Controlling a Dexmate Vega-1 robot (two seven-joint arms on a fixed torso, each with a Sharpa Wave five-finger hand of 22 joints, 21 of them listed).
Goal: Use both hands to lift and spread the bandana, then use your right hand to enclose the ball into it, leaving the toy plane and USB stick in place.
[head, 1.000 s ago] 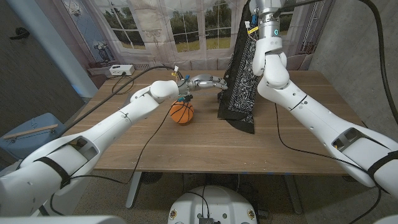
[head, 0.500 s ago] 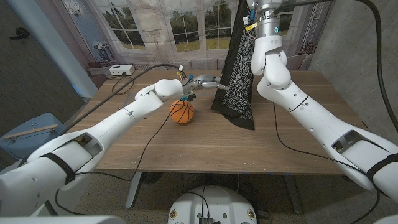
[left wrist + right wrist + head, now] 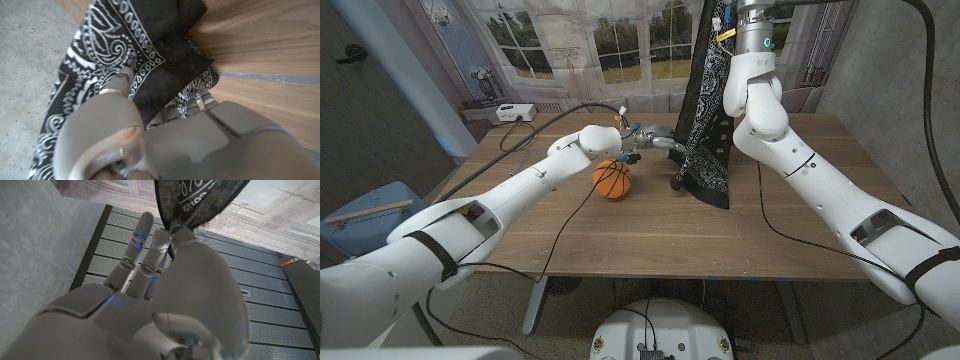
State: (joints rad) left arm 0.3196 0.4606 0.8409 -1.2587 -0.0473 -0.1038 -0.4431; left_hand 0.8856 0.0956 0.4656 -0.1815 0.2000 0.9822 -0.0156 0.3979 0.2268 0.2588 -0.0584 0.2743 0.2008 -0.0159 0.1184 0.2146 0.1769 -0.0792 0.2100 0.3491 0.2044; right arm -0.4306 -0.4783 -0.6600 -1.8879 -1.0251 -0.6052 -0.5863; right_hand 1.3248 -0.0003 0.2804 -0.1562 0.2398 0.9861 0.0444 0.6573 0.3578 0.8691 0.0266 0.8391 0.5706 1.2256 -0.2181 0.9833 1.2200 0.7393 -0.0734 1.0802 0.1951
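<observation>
The wooden table (image 3: 620, 235) carries the lot. The black paisley cotton bandana (image 3: 710, 120) now hangs higher than a second ago, lower hem barely brushing the wood, so the lift looks mostly done and the spread isn't. It's a long narrow drape at about 1 o'clock, white print, folded on itself. The right hand (image 3: 165, 255) pinches its top edge up high. The left hand (image 3: 655, 135) has moved in to the cloth's side edge, fingers still open but closing on a fold. The small orange basketball-style ball (image 3: 613, 180) sits at 11 o'clock, just beside the left wrist.
</observation>
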